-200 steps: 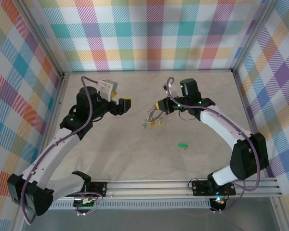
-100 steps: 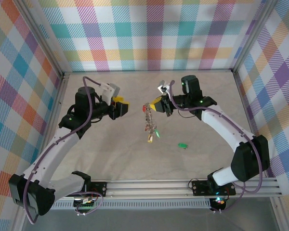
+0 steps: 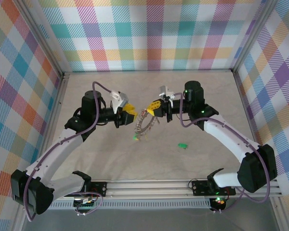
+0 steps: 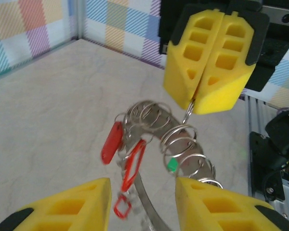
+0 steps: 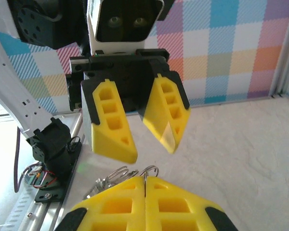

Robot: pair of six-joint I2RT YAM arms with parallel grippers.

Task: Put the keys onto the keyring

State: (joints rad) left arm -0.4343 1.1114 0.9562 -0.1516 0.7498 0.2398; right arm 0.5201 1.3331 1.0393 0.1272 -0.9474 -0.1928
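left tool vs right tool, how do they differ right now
The left tool has its jaws apart; the right tool has its jaws pressed together. The right tool pinches a wire loop of the keyring; the left tool is clamped on nothing, and the gap between its fingers is empty. Shared: both have yellow fingers and face each other across the keyring.

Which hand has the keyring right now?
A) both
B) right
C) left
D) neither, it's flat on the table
B: the right hand is shut on the wire of the keyring, which hangs from it, while the left hand faces it with its jaws apart.
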